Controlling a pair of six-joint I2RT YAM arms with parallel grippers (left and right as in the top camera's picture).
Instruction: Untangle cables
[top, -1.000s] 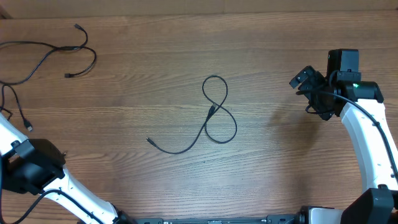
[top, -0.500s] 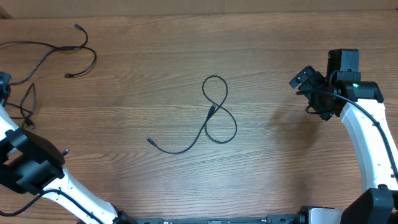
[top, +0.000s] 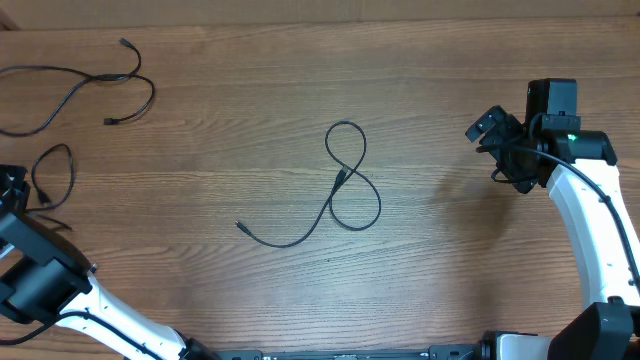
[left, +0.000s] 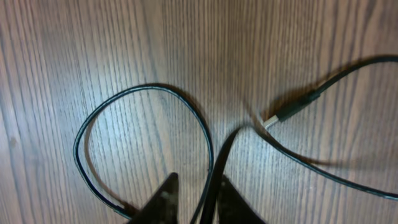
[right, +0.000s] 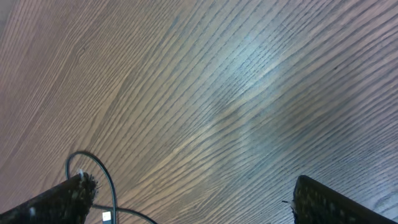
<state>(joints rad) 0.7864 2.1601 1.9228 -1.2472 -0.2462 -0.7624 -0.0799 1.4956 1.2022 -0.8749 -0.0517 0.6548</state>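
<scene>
The left gripper (left: 198, 188), narrowly parted around 1 looped cable (left: 149, 86), is best lifted straight up so nothing is dragged; the right gripper (right: 193, 200) is held wide.

light: bright, even | shadows: soft | right wrist: glare, sharp

Three thin black cables show on the one wooden surface (top: 450, 270): one looped in the middle (top: 341, 177), one curled at the left edge (top: 62, 148), and one spread at the top left (top: 135, 72). That last one runs out of view, so whether it is a single cord or two cannot be told. From above, four small plug ends (top: 122, 43) are clear, and there are two white arms (top: 585, 220), with one left claw (left: 196, 198) and one right claw (right: 199, 205).
</scene>
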